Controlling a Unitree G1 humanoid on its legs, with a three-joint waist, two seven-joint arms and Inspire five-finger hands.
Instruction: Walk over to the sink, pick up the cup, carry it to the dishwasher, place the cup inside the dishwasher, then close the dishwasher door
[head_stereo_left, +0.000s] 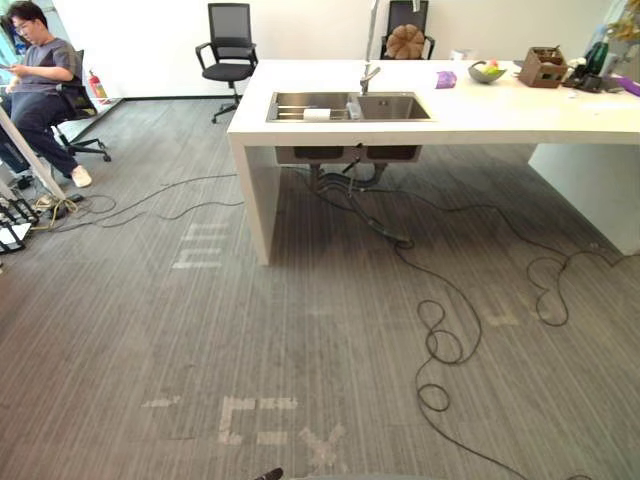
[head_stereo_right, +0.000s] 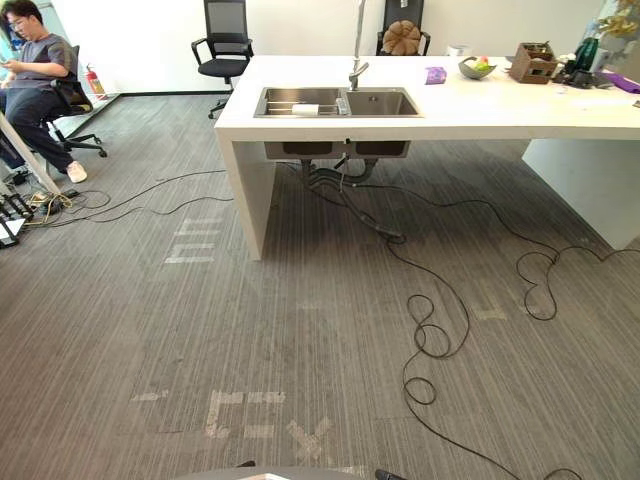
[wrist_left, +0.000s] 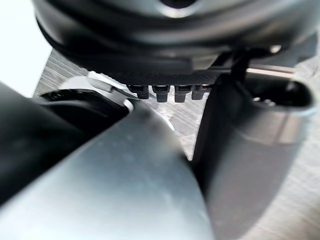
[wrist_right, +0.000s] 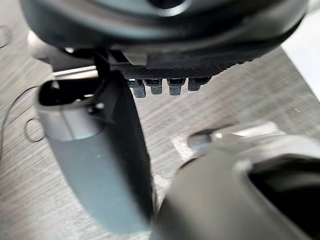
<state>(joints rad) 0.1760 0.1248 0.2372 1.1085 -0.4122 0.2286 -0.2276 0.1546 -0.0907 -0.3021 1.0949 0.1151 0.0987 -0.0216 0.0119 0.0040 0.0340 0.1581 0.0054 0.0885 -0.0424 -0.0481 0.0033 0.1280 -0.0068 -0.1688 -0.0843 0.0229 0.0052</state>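
The steel double sink (head_stereo_left: 390, 107) is set in a white counter (head_stereo_left: 470, 115) a few steps ahead of me, with its tap (head_stereo_left: 368, 75) at the back. A small pale cup-like thing (head_stereo_left: 353, 109) stands on the divider by the tap, too small to make out. A white item (head_stereo_left: 316, 114) lies in the left basin. My left hand (wrist_left: 175, 30) hangs over the carpet with relaxed fingers (wrist_left: 165, 92) and holds nothing. My right hand (wrist_right: 165, 30) hangs the same way, fingers (wrist_right: 165, 86) loose and empty.
Black cables (head_stereo_left: 440, 340) loop over the grey carpet between me and the counter. A person (head_stereo_left: 35, 80) sits on a chair at the far left. A black office chair (head_stereo_left: 230, 45) stands behind the counter's left end. A bowl (head_stereo_left: 486, 72) and a brown box (head_stereo_left: 543, 67) are on the counter.
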